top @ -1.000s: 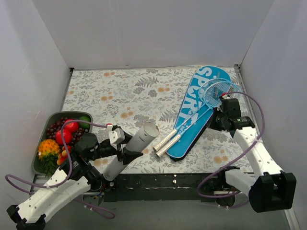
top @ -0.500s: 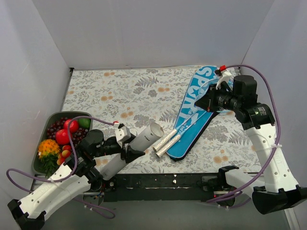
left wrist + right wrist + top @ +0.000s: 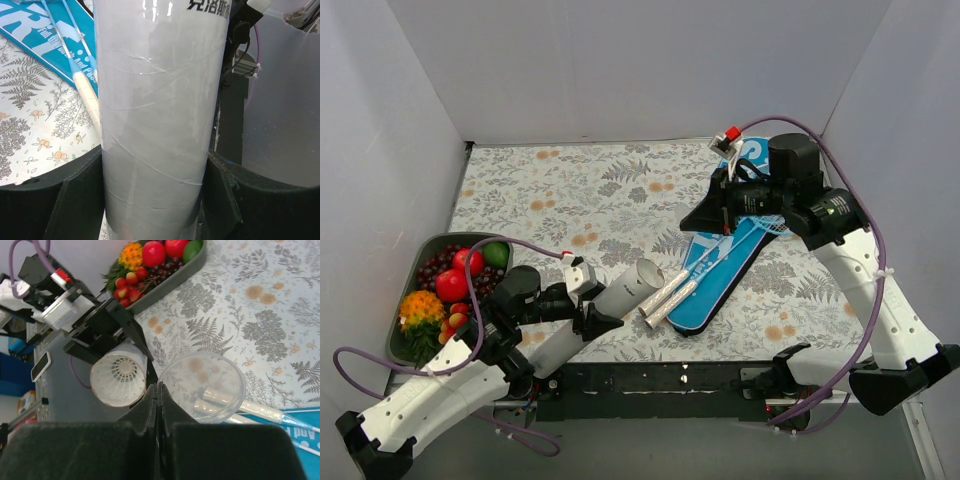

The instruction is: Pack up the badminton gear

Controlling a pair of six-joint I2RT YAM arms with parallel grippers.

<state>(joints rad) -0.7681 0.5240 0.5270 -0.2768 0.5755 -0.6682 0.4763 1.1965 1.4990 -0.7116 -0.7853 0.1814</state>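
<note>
While left tool (image 3: 588, 308) clamps tube (image 3: 632, 279), right tool (image 3: 157, 395) has carried lid (image 3: 202, 385) leftward

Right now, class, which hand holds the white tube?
The left hand, clamped around the tube; the right hand pinches a clear lid instead.

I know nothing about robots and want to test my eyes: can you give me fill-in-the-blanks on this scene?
The left gripper holds the ____ tube.
The right gripper pinches a clear round ____.
____ rackets lie partly on the blue cover.
The tube's open end shows a ____.
Missing: white; lid; two; shuttlecock.
</note>
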